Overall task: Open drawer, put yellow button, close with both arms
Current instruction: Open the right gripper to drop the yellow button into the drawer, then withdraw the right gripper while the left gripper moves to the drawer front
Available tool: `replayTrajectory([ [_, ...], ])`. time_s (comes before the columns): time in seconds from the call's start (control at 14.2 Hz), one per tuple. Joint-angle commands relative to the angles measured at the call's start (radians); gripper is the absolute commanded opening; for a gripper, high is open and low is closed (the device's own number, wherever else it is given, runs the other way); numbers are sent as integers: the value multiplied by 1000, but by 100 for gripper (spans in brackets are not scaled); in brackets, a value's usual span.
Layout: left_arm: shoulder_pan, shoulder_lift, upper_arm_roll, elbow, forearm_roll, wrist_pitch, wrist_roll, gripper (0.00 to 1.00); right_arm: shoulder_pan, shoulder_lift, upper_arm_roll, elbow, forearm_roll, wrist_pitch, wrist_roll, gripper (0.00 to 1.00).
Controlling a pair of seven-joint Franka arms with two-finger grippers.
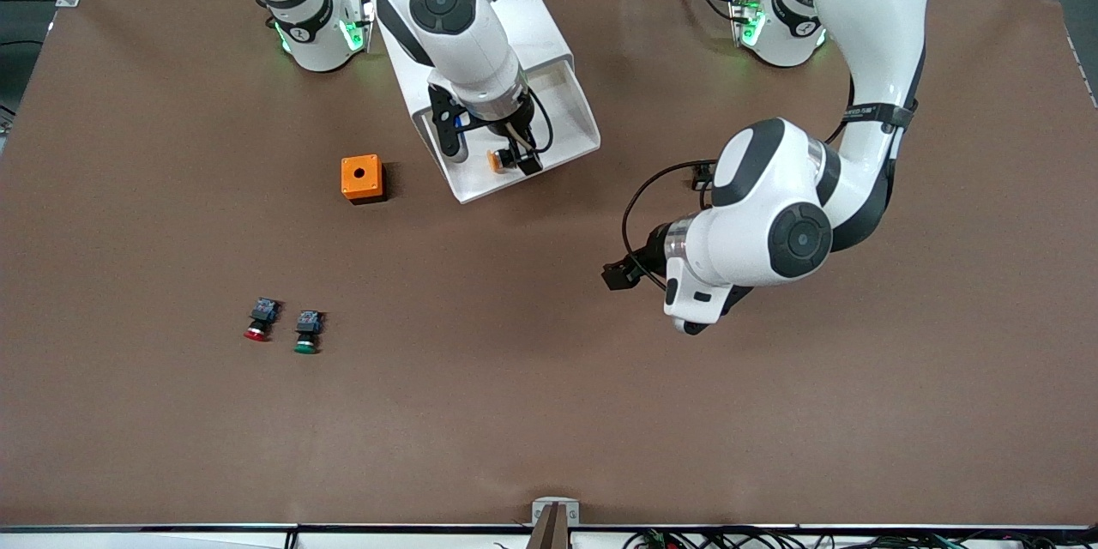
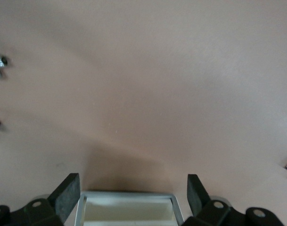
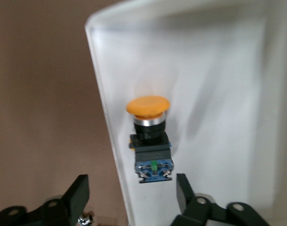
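The drawer (image 1: 580, 122) is pulled out of the top of the white cabinet (image 1: 542, 27), toward the front camera. The yellow button (image 1: 496, 159) lies on its side in the drawer, close to the rim at the right arm's end; in the right wrist view (image 3: 150, 136) its orange cap and blue-black body show on the drawer floor (image 3: 218, 94). My right gripper (image 1: 491, 151) (image 3: 132, 188) hangs just over it, open, its fingers apart from the button. My left gripper (image 1: 616, 274) (image 2: 134, 188) is open and empty, high over bare table toward the left arm's end.
An orange box with a round hole (image 1: 362, 178) stands beside the drawer toward the right arm's end. A red-capped switch (image 1: 260, 319) and a green-capped switch (image 1: 307, 331) lie nearer the front camera. Brown table (image 1: 549, 412) spreads around them.
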Motion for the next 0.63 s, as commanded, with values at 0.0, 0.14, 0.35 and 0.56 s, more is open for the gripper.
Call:
replayTrajectory([
  [0.0, -40, -27, 5, -33, 67, 34, 12, 100, -108, -18, 9, 79, 17, -160, -172, 100],
  [0.14, -75, -28, 2, -46, 159, 44, -5, 100, -203, -47, 7, 102, 17, -240, -369, 100],
  [0.35, -95, -28, -1, -46, 178, 57, -22, 100, -323, -66, 4, 118, 5, -400, -733, 100],
  [0.56, -118, -28, -3, -60, 179, 58, -65, 100, -466, -84, 6, 122, -4, -433, -978, 100],
])
